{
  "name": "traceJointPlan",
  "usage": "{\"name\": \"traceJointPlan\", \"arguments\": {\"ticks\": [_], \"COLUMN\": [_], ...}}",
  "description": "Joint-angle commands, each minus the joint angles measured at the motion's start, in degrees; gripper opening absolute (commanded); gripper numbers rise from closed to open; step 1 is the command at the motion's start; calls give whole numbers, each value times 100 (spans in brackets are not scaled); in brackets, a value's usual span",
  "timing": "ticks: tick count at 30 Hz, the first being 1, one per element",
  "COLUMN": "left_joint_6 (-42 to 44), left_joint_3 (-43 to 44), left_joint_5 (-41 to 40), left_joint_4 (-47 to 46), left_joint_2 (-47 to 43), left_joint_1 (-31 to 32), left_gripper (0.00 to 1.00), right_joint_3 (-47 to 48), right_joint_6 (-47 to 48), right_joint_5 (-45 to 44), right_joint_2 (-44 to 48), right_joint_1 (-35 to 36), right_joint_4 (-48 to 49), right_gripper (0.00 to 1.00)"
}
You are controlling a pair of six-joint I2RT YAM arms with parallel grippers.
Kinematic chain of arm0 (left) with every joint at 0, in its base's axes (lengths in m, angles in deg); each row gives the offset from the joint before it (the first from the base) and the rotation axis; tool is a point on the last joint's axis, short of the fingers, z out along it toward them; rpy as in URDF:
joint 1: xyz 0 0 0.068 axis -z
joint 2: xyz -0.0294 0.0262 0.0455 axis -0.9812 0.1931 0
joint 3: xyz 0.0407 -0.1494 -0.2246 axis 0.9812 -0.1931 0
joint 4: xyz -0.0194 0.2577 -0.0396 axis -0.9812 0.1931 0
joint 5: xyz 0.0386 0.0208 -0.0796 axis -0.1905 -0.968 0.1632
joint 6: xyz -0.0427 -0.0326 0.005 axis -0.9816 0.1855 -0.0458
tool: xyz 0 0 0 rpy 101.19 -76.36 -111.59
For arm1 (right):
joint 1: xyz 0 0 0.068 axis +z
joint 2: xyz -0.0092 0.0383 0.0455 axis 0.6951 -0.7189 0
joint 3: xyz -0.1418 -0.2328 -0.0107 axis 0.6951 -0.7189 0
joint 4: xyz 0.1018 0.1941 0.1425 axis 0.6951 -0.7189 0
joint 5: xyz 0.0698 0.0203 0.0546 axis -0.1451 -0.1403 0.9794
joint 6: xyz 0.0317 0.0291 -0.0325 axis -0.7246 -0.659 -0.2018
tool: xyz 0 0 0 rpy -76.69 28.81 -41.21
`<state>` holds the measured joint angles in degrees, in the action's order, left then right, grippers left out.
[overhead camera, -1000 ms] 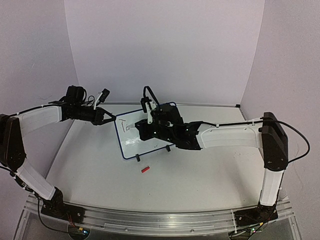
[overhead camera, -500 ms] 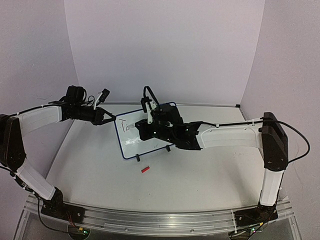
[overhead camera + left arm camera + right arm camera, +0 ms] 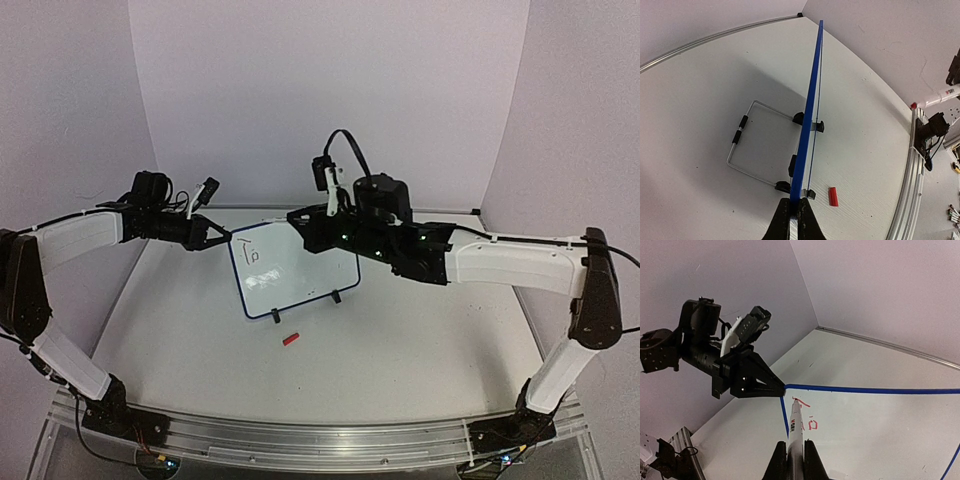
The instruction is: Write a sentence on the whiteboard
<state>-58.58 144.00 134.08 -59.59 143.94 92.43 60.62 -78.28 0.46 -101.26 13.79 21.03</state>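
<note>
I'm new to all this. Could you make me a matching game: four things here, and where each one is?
1 whiteboard
2 marker
3 red cap
4 red writing

a loose on the table
b in the jaws of the right gripper
c corner pinched by the left gripper
d on the board, near the pinched corner

Pairs: 1-c, 2-b, 3-a, 4-d

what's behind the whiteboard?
A wire stand with black sleeves rests on the table behind the whiteboard. In the top view the board covers it.
</note>
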Motion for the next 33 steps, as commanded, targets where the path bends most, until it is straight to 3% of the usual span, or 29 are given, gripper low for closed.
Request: {"name": "traceJointPlan", "arguments": {"ticks": [1,8,13,23,33], "left_joint_6": [38,35,32,58,56], "left_joint_3": [20,17,15,-12,12], "left_joint_5": [83,87,102,38,-36], "left_joint_4": [-23,-14,-23,-6,19], "left_joint_2": [-295,-329,-347,-359,-266], "left_joint_1": [-6,0,1,24,42], "left_gripper": [0,0,0,0,0], "right_joint_3": [-217,-340,-32,413,100], "right_joint_6": [-79,-290,-323,-379,-354], "right_joint_5": [444,1811,2363,2412,2017], "right_joint_2": [271,158,-312,-946,-882], "right_joint_1": [-258,-867,-899,-888,-872], "right_joint_4": [-4,24,18,62,10], "right_gripper": [0,0,0,0,0]}}
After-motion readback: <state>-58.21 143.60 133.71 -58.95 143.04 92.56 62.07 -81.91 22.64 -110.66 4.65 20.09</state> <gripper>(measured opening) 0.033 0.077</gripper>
